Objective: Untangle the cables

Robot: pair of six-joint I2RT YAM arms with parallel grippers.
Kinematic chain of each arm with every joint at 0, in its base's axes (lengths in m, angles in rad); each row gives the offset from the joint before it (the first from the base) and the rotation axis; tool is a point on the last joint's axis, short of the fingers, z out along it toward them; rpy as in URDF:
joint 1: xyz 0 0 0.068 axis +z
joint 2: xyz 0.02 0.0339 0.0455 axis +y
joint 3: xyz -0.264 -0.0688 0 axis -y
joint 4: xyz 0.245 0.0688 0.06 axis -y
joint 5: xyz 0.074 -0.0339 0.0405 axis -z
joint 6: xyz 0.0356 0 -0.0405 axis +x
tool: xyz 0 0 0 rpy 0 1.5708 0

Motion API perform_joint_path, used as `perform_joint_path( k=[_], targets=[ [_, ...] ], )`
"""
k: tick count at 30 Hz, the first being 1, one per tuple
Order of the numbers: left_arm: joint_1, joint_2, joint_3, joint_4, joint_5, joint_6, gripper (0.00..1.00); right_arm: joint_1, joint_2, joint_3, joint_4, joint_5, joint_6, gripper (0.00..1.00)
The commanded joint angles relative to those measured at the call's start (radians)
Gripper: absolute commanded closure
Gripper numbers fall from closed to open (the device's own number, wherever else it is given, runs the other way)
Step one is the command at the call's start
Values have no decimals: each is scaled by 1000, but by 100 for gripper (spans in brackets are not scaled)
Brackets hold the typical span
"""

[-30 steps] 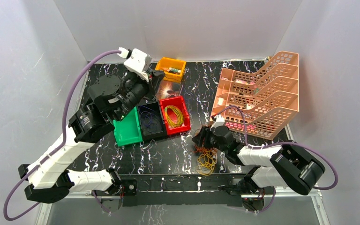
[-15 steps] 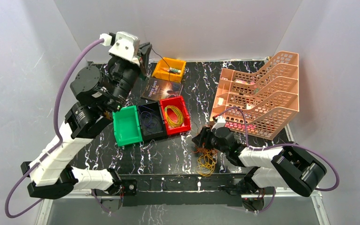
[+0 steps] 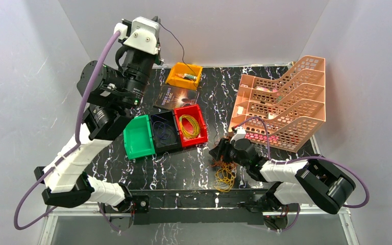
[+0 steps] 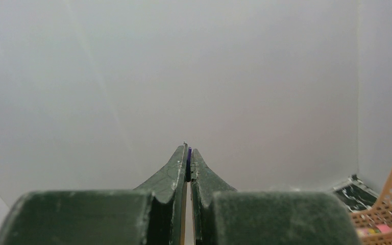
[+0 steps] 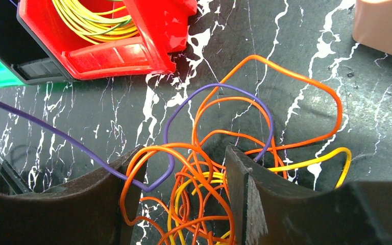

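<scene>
Top external view: left end effector [image 3: 155, 20] is raised high, clenched on one thin purple cable [image 5: 56, 135] that runs out of the tangle [image 3: 224, 174] of orange & yellow cables lying on the surface [image 3: 184, 163] at the front. Right end effector [image 5: 184, 204] sits low w/ jaws apart, straddling that tangle, gripping nothing. Looks approx halfway: a yellow coil [image 3: 191, 126] lies in the red bin [image 3: 196, 142] and a dark loop [image 3: 164, 132] in the black bin [image 3: 158, 115], but orange, yellow & the purple strand are still knotted together.
</scene>
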Motion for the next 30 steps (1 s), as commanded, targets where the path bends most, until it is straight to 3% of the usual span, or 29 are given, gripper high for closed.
perform_joint_path(
  k=[1,6,22,30],
  targets=[
    [-5,0,80,131,-19,128,100,4,23,-29,-94,10,-5,34],
    [-5,12,118,208,-9,214,100,4,24,-28,-95,4,-6,37],
    [-4,73,242,239,1,363,100,4,45,-29,-93,3,-10,35],
    [-4,138,385,311,44,491,100,4,48,-41,-90,9,-9,34]
  ],
)
